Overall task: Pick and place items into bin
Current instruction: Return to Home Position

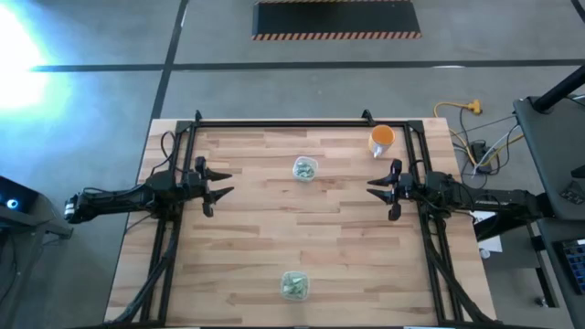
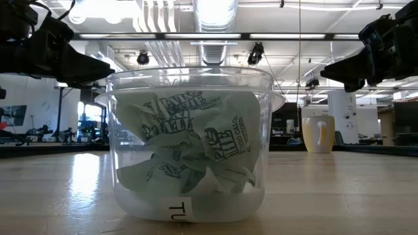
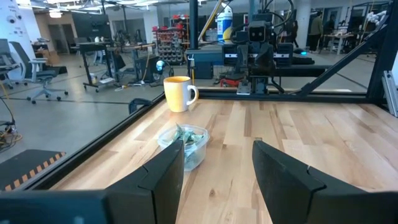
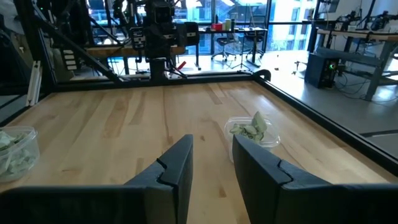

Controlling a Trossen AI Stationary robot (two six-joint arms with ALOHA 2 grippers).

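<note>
Since both arms lie low over opposite sides of the table (image 1: 256, 238), facing each other, we enter the grippers first and work outward from them.

Left gripper (image 1: 225, 183): fingers partly open, with nothing between them.

Right gripper (image 1: 373, 187): fingers parted by a narrower gap, also with nothing held.

First bin (image 3: 198, 155): a clear tub that we place between the two grippers, roughly midway, set a little off their shared line toward the cup's edge of the table. It touches neither gripper. Inside we count a small heap of crumpled green-and-white packets (image 3: 188, 135), one of them poking above the rim.

Orange cup (image 1: 382, 139): upright near the right gripper, off to its side by the table frame. It lies beyond the first bin as seen from the left gripper.

Second bin (image 2: 189, 88): a matching clear tub, well apart from both grippers, toward the table edge opposite the cup. We find it packed more than half full with the same packets. It carries a white label low on its wall, which we can read only in part.
</note>
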